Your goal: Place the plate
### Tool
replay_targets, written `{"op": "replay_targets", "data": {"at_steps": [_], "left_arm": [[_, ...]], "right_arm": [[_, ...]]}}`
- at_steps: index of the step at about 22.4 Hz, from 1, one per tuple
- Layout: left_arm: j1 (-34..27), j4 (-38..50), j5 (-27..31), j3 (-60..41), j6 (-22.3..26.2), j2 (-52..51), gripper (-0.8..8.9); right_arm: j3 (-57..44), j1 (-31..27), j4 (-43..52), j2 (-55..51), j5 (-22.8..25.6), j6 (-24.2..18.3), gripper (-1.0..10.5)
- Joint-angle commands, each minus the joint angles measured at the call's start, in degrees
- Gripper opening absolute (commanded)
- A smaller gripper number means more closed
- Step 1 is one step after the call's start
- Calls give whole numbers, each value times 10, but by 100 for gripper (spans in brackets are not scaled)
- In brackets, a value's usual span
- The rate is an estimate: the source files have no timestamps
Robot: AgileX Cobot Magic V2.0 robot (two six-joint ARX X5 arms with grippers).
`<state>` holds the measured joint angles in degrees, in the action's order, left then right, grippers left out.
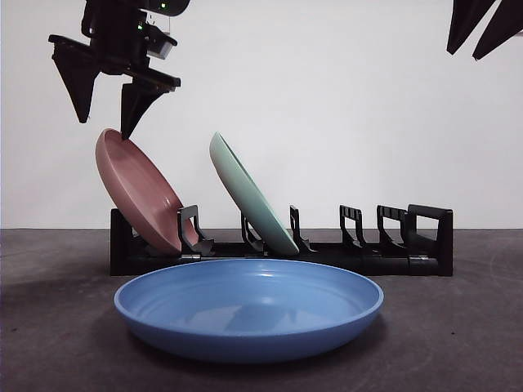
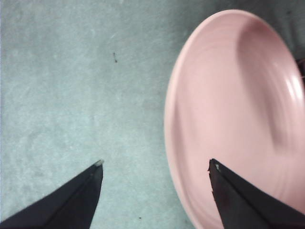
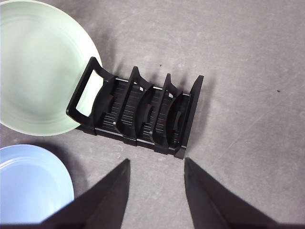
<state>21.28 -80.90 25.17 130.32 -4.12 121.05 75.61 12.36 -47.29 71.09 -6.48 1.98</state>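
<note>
Round pink plastic plate [image 1: 137,192] is seen leaning in the end slot of the black slotted dish rack [image 1: 282,245], rim tilted outward. Left gripper [image 1: 106,122] hangs just above that rim, jaws spread and empty. Next: a grip on the rim, then a lift out of the rack.

Left wrist view shows the plate's inner face [image 2: 238,114]. Right wrist view shows 3 free slots [image 3: 143,112]; right gripper [image 3: 156,164] waits with jaws apart.
</note>
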Motion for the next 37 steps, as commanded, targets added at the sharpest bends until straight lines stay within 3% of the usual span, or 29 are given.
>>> {"op": "replay_targets", "data": {"at_steps": [1, 6, 9, 10, 25, 27, 37], "left_arm": [[3, -3, 3, 18, 0, 29, 344], [5, 8, 3, 18, -13, 39, 311], [5, 7, 3, 19, -13, 39, 27], [7, 8, 3, 19, -13, 39, 8], [24, -17, 4, 138, -10, 32, 8], [23, -18, 27, 139, -8, 19, 8], [-18, -28, 33, 138, -6, -65, 8]], "right_arm": [[13, 3, 5, 6, -2, 6, 180], [13, 3, 0, 6, -2, 6, 180], [13, 3, 0, 6, -2, 6, 180], [13, 3, 0, 6, -2, 6, 180], [13, 3, -4, 6, -2, 2, 180], [13, 3, -4, 6, -2, 2, 180], [13, 3, -9, 6, -2, 2, 180]]}}
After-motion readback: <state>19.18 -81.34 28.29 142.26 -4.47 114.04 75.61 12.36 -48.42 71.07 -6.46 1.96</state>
